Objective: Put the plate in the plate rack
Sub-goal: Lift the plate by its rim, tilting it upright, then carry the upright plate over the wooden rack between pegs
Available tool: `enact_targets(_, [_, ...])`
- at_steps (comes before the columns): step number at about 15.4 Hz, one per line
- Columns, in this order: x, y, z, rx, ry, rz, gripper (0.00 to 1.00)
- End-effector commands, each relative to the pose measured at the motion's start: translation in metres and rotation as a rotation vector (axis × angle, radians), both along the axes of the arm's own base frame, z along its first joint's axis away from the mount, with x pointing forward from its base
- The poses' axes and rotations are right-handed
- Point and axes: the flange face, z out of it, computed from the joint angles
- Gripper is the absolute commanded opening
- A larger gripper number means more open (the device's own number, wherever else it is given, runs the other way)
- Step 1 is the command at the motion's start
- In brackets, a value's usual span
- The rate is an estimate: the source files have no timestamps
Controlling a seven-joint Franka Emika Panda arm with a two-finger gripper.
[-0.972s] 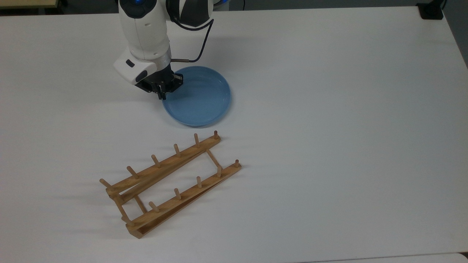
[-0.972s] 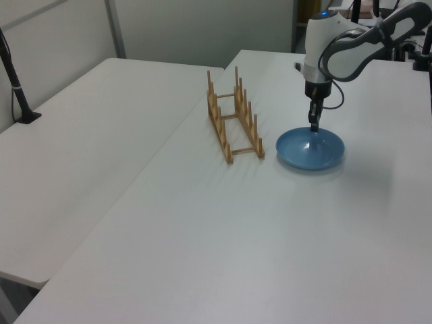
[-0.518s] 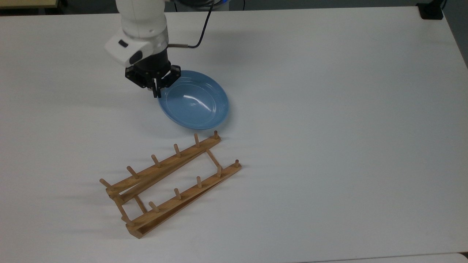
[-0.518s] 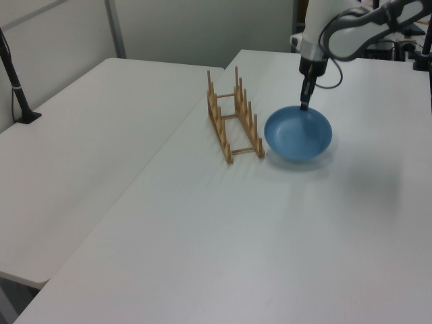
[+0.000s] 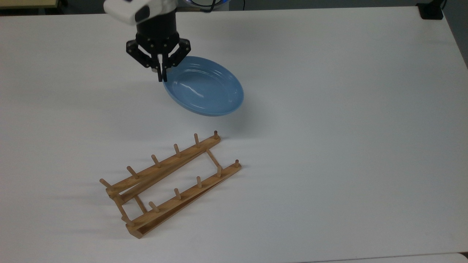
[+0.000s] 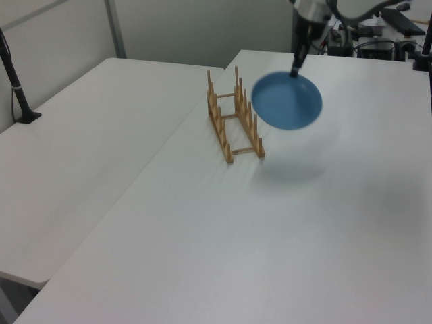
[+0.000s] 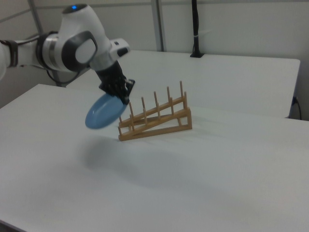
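The hand [image 5: 161, 75] pinches the rim of the round light-blue plate [image 5: 204, 87], hanging tilted above the white tabletop [image 5: 329, 109] near the light-brown wooden pegged rack [image 5: 170, 182], so it should turn the plate edge-on before lowering it between pegs.

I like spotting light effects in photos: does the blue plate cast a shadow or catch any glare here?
Top view: pale streaks of glare on the plate, a soft shadow on the table toward the rack. Left view: a faint, blurred shadow below the plate, no glare. Right view: a dim shadow under the plate.
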Motion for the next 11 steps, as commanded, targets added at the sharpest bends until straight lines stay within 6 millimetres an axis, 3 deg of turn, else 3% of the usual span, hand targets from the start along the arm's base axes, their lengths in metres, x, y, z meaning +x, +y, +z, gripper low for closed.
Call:
enact_targets(1, [0.007, 0.014, 0.039, -0.03, -0.126, -0.111, 0.0])
enact_targets(3, [0.011, 0.032, 0.044, -0.108, -0.203, -0.138, 0.0])
enact_targets(6, [0.018, 0.044, 0.045, -0.227, -0.344, -0.22, 0.0])
enact_targets(11, [0.021, 0.089, 0.023, -0.333, -0.501, -0.293, 0.0])
